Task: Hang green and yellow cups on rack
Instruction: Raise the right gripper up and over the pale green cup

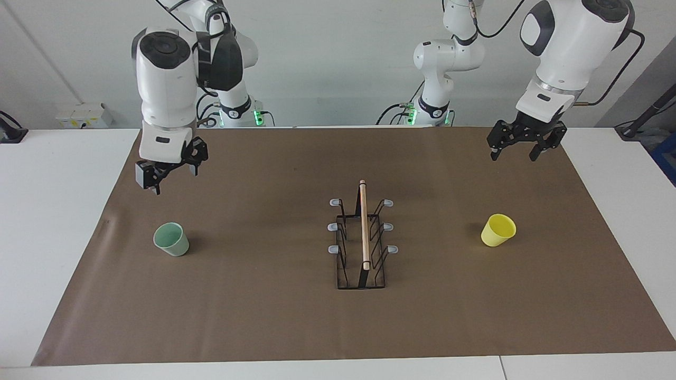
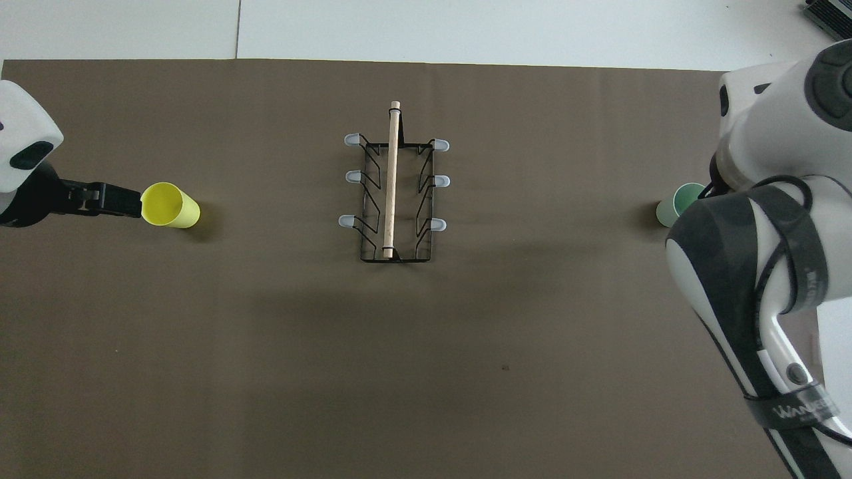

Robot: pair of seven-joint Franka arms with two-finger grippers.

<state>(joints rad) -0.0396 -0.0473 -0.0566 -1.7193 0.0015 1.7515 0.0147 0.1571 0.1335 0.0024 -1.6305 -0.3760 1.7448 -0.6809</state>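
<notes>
Nearest the robots, I am seeing both grippers hanging in the air over the brown mat [image 1: 274, 316], each at its own end of the table [image 1: 53, 237]. My left gripper [image 1: 520, 148] is hovering above the mat at the left arm's end, fingers spread wide and gripping nothing. My right gripper [image 1: 168, 177] is hanging above the mat at the right arm's end, fingers released too, nothing between them. Neither one is touching a cup.

Farther from the robots, the three task things are sitting in a rough row across the mat. I am seeing the yellow cup [image 1: 498, 230] standing toward the left arm's end, mouth up, tilted a little as the camera shows it, well apart from the rack. From overhead, the left gripper is appearing just beside this cup [image 2: 171, 205], but the facing view is showing it raised well above the mat and nearer the robots.

I am watching the rack [image 1: 362, 240] standing in the middle of the mat, its wooden rod running away from the robots, grey-tipped prongs sticking out on both sides, all bare.

Toward the right arm's end, the green cup [image 1: 171, 239] is standing upright, mouth up. Overhead, my right arm is covering part of it [image 2: 675, 203].
</notes>
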